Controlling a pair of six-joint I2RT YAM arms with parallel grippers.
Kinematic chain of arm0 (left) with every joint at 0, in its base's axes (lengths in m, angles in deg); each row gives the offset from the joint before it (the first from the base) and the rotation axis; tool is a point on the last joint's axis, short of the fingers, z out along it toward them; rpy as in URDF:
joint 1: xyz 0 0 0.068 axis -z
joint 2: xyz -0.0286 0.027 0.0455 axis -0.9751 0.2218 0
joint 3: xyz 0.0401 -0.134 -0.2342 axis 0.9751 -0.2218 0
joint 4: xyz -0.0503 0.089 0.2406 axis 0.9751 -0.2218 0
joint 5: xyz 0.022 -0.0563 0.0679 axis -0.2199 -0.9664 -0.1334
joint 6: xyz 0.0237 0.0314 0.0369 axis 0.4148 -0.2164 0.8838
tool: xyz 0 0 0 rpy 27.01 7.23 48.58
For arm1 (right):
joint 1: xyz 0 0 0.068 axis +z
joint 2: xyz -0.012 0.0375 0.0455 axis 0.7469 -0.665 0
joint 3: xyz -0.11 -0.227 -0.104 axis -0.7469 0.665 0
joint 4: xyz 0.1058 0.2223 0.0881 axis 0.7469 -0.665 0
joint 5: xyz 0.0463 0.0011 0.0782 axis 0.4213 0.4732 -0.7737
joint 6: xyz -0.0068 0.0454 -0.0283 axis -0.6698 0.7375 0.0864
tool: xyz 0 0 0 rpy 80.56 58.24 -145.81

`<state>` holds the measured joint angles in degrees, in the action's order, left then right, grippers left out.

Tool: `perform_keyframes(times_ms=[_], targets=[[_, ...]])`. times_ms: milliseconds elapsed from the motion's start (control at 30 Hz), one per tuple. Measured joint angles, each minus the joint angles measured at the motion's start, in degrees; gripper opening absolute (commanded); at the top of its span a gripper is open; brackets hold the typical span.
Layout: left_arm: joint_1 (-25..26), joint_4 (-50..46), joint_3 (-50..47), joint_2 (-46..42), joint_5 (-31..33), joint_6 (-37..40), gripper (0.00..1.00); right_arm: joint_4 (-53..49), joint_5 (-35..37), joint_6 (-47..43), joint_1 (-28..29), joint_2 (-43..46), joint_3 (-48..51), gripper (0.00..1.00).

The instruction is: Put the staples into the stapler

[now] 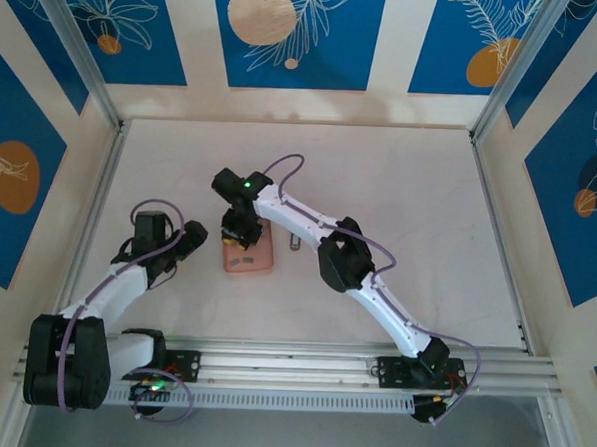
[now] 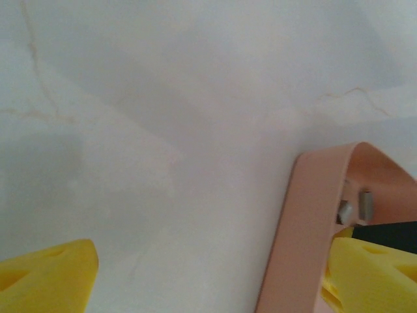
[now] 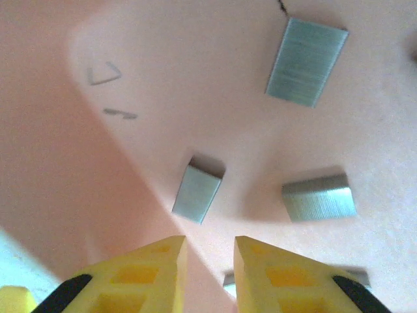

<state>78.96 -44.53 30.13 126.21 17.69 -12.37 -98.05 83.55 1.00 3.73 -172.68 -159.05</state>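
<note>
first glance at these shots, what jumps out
The salmon-pink tray sits mid-table, with the right gripper poised just above its floor, jaws narrowly apart and empty. In the right wrist view, grey staples lie scattered across the tray. The left gripper sits wide open at the tray's rim.

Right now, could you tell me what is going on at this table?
The right fingers hover slightly apart, holding nothing, over the staples lying in the pink tray. The left fingers sit wide open at the tray's left edge. The stapler lies untouched on the table just right of the tray.
</note>
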Motion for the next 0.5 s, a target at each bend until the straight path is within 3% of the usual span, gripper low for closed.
perform_keyframes(times_ms=[233,500], targets=[[0.85,0.02,4.13,1.03,-4.31,3.34,0.87,3.02,3.15,-2.89,0.39,13.62,10.97,0.31],[4.28,-3.15,13.81,11.21,-9.68,11.15,0.83,15.1,3.15,-4.2,-0.44,33.14,39.65,0.33]])
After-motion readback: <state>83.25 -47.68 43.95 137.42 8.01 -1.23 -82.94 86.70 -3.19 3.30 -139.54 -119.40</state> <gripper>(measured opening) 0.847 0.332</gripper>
